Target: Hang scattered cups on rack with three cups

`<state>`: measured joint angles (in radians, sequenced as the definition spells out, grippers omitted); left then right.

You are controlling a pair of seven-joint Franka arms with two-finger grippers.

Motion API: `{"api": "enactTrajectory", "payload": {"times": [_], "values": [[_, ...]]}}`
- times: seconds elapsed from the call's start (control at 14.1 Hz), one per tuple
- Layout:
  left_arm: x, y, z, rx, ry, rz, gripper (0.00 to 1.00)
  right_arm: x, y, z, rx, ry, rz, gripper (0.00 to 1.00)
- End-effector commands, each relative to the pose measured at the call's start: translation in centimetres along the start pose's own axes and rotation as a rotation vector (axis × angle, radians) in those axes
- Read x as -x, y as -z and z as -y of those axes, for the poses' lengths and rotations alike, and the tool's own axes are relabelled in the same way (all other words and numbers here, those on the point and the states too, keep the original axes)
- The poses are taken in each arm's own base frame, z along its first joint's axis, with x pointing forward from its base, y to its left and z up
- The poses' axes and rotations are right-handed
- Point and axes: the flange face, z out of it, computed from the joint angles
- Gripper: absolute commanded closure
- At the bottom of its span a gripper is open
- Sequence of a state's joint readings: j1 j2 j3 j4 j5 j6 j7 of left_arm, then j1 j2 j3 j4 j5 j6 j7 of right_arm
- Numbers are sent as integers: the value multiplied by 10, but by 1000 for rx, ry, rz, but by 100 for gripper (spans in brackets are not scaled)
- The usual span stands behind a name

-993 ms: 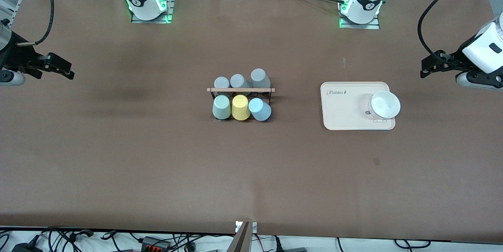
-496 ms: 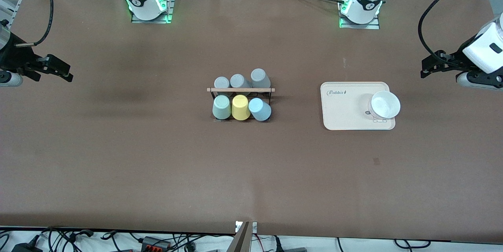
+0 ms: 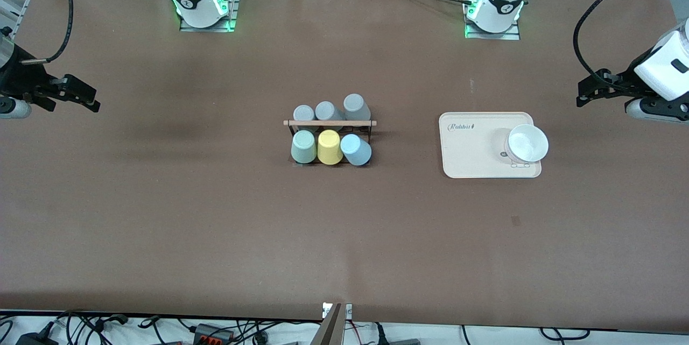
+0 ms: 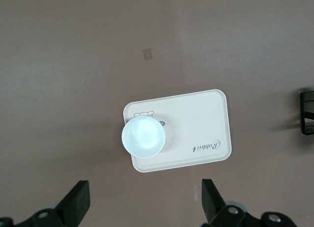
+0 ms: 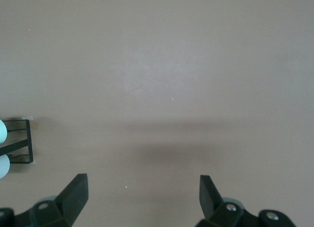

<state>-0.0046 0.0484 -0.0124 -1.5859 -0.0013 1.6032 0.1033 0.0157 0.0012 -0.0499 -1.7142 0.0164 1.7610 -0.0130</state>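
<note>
The black wire rack (image 3: 330, 123), topped by a light wooden rod, stands mid-table. On its side nearer the front camera sit a mint green cup (image 3: 303, 146), a yellow cup (image 3: 329, 147) and a light blue cup (image 3: 356, 149), all bottom up on pegs. Three grey cups (image 3: 326, 111) fill the farther row. My right gripper (image 3: 89, 98) (image 5: 142, 200) hangs open over bare table at the right arm's end. My left gripper (image 3: 584, 94) (image 4: 145, 207) is open over the table at the left arm's end, beside the tray. Neither holds anything.
A cream tray (image 3: 468, 156) (image 4: 201, 124) lies between the rack and the left arm's end, with a white bowl (image 3: 527, 143) (image 4: 143, 136) on it. The rack's edge (image 5: 22, 141) shows in the right wrist view. Cables run along the table's near edge.
My right gripper has drifted slightly toward its end of the table. The left gripper, the rack and the cups have not moved.
</note>
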Motion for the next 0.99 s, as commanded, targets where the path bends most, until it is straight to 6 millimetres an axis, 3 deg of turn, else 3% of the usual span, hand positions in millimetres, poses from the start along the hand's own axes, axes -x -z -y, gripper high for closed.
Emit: {"api": "enactTrajectory", "payload": {"times": [0.0,0.92], "values": [[-1,3,2,11,-13,1,0,6,5,-3,10,12,-14,0],[-1,3,3,13,-8,3,0,8,7,-2,12,17,-5,0]]}}
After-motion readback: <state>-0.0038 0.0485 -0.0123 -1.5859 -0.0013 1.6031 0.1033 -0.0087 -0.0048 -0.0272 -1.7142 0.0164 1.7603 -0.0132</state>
